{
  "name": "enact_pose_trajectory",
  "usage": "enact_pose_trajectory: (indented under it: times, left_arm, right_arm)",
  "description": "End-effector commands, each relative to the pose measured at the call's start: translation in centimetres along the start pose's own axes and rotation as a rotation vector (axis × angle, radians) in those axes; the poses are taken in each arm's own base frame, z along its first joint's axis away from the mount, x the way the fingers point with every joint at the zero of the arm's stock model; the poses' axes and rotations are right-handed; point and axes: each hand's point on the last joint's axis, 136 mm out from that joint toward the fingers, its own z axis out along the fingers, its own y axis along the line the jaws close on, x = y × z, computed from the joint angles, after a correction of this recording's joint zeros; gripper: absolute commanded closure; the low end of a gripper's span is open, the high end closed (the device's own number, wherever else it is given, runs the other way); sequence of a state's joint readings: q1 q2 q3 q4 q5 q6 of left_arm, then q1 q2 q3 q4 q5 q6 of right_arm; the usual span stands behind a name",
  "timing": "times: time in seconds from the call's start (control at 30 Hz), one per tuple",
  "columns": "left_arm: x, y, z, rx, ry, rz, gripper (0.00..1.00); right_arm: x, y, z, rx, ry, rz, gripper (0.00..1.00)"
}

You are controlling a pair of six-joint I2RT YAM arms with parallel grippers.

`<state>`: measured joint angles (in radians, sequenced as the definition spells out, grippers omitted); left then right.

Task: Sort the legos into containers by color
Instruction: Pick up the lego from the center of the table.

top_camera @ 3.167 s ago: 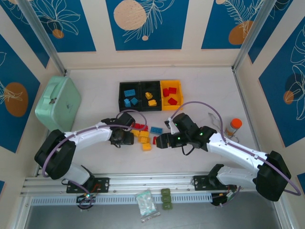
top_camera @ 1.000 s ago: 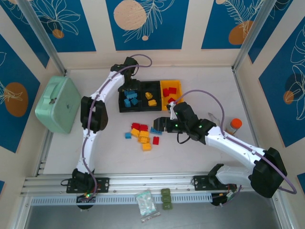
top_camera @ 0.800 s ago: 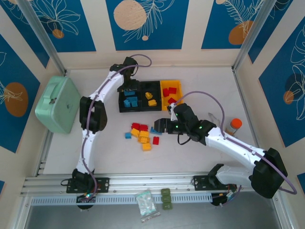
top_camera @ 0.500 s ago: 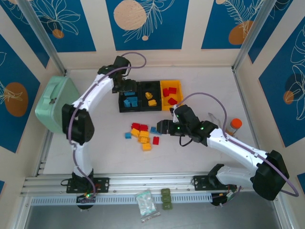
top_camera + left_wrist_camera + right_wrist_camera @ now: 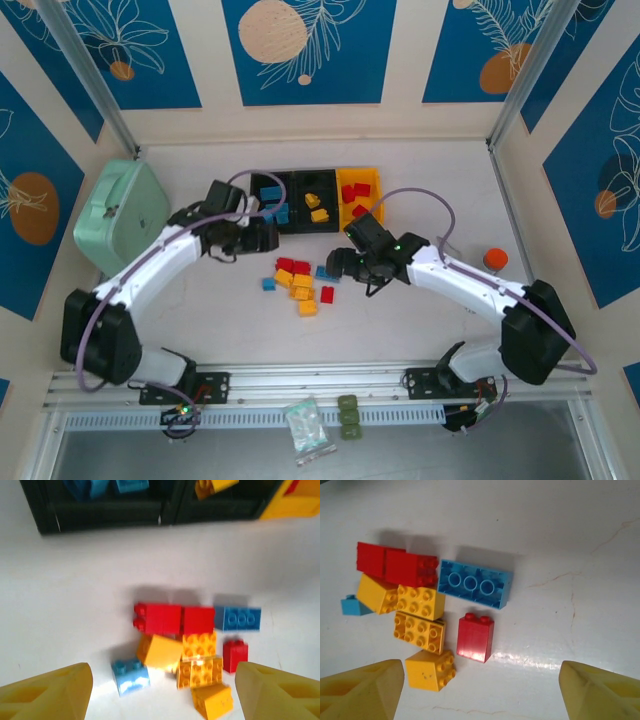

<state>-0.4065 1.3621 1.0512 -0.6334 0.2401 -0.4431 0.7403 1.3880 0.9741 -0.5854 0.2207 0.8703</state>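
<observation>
About 9 loose legos lie clustered on the white table, just below the middle of the top view. The right gripper hovers at the right edge of the cluster. Its fingers are spread wide and hold nothing, wider than a second ago. The long blue brick beside it is still on the table, so I judge that pick is not yet made.

The left gripper was over the far-left bin a second ago. It has now swung back and sits between the bins and the pile, also spread and empty. I take that as 1 blue piece delivered and the arm returning for more.

At upper centre the containers stand in a row of 3, holding blue, yellow and red.

The right wrist view shows the long blue brick lying with its hollow tubes up, a detail the top view blurs. The left wrist view shows the pile ahead of its fingertips, with the bins' near wall along the top edge.
</observation>
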Motion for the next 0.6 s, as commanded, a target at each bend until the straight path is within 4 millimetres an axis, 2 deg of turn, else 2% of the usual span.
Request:
enact_pose_trajectory:
  times: [0.0, 0.1, 0.27, 0.4, 0.57]
  left_arm:
    - [2.4, -1.0, -1.0, 0.099, -0.019, -0.029, 0.25]
    - [5.1, -0.2, -1.1, 0.116, -0.016, -0.07, 0.25]
    - [7.8, 0.8, -1.3, 0.133, -0.026, -0.123, 0.24]
    - [9.0, 1.5, -1.0, 0.128, -0.019, -0.147, 0.24]
    - [9.6, 1.9, -0.6, 0.123, -0.008, -0.157, 0.24]
  right_arm:
    - [-0.5, -0.3, 0.5, 0.072, 0.011, 0.032, 0.18]
    - [-0.7, 0.4, 1.7, 0.088, 0.035, 0.031, 0.17]
    - [-0.7, 1.4, 4.4, 0.129, 0.086, 0.017, 0.17]
    - [-0.7, 1.6, 6.3, 0.179, 0.095, 0.012, 0.16]
    - [-0.8, 1.3, 8.1, 0.219, 0.11, 0.018, 0.17]
